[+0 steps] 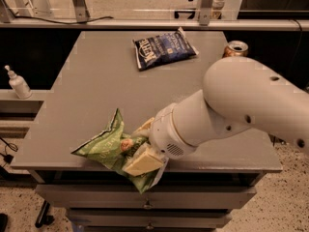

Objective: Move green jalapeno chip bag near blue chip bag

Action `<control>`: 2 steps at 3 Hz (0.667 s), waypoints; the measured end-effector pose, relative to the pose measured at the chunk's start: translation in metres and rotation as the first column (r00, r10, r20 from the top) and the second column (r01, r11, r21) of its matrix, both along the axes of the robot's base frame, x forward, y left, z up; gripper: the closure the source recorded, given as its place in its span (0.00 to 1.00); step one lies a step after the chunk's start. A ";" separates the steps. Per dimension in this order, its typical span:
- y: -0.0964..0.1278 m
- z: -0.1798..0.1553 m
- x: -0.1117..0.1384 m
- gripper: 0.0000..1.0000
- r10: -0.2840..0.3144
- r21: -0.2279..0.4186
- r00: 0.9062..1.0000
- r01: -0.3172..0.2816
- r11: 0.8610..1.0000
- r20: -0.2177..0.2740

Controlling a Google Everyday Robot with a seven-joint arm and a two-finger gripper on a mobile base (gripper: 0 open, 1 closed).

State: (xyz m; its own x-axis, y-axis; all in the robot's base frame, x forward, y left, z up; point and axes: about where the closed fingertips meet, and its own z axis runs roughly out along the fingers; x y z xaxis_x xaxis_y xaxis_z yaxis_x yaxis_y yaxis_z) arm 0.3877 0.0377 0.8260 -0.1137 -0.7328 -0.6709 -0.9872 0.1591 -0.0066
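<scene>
The green jalapeno chip bag [108,149] lies crumpled at the lower left of centre, on the front edge of the grey table [87,95], its lower corner hanging over the edge. The gripper [135,148] is closing on the bag's right end: one cream finger [145,161] lies across the front, the other shows behind. The white arm [241,105] fills the right of the frame. One blue chip bag [164,49] lies flat at upper centre, well apart from the green bag. One gold can [235,48] stands upper right, partly behind the arm. One white bottle [18,83] stands off the table, far left.
</scene>
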 end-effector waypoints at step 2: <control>-0.006 0.014 0.022 1.00 -0.022 -0.002 0.999 0.022 1.000 0.040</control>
State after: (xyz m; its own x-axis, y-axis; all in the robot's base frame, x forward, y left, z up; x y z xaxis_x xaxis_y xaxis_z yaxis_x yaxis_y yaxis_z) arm 0.4095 0.0319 0.8397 -0.1027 -0.7322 -0.6733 -0.9824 0.1809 -0.0468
